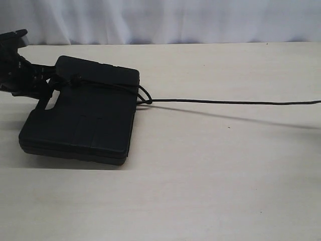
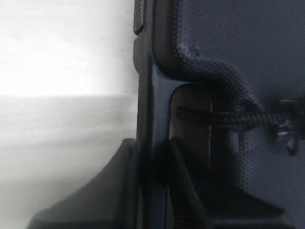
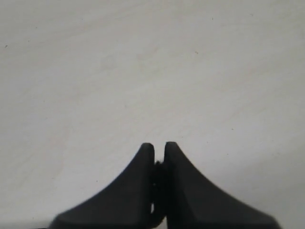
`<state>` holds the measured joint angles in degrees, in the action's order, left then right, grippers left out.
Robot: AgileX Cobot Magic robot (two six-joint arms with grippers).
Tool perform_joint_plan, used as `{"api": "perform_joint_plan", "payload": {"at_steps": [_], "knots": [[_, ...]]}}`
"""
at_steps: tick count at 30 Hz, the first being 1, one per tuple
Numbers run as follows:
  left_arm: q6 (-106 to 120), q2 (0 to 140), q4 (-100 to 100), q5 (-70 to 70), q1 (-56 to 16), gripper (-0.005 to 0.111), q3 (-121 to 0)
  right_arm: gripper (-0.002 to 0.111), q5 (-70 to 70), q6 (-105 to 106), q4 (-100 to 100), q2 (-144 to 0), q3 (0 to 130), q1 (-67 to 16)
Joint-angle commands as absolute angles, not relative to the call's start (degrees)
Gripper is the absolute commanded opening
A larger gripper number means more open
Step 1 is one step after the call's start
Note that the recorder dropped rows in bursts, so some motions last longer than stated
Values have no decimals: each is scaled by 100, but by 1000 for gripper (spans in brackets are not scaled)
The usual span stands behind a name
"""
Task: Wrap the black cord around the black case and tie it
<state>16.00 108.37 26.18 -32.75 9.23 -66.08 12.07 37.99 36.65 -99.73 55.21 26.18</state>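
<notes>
The left gripper (image 2: pixel 152 143), with black wedge-shaped fingers, is clamped on the handle bar of the flat rectangular matte black plastic case (image 1: pixel 85 120). One finger (image 2: pixel 107 191) lies on the bar's outer side. The other finger (image 2: pixel 183 191) reaches into the rounded cut-out handle slot (image 2: pixel 190 102). Up close, the case's skin is finely stippled, with smooth rounded edges around the slot. From the exterior view its lid shows shallow moulded panels and softened corners.

The long thin black braided cord (image 1: pixel 225 102) passes through the handle slot and lies across the case's lid, where it carries a small knot (image 1: pixel 75 79) near the handle end. In the left wrist view its woven texture is plain, and a short knotted tip (image 2: pixel 288 136) lies on the lid beside it. At the case's edge farthest from the handle the cord forms a small loop (image 1: pixel 144 95). From there it runs off as a straight, taut line away from the case, lifted off the surface, with its shadow on the table below it.

The right gripper (image 3: pixel 158 145) is not in the exterior view. Its wrist view shows two black tapering fingers pressed together, with a thin dark strand pinched in the seam between them that looks like the cord.

The case rests on a pale, smooth table (image 1: pixel 210 191) with a faint wood grain. Beyond the case's far side hangs a white pleated curtain (image 1: pixel 175 20).
</notes>
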Motion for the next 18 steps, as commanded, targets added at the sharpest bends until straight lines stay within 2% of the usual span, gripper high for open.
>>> {"api": "perform_joint_plan", "payload": {"at_steps": [1,5,7,13,18], "knots": [[1477,10752,2822,-3108,939,0,-6634,28,1248,3861,3721,-10006,5517,2652],[1477,10752,2822,-3146,939,0,-6634,63,1387,3861,3721,-9950,5527,2652],[1477,10752,2822,-3182,939,0,-6634,70,1414,3861,3644,-9841,5527,2652],[1477,10752,2822,-3219,939,0,-6634,66,2281,3943,3705,-9389,5889,2480],[1477,10752,2770,-3235,939,0,-6634,63,3668,4346,3613,-9338,6662,1345]]}}
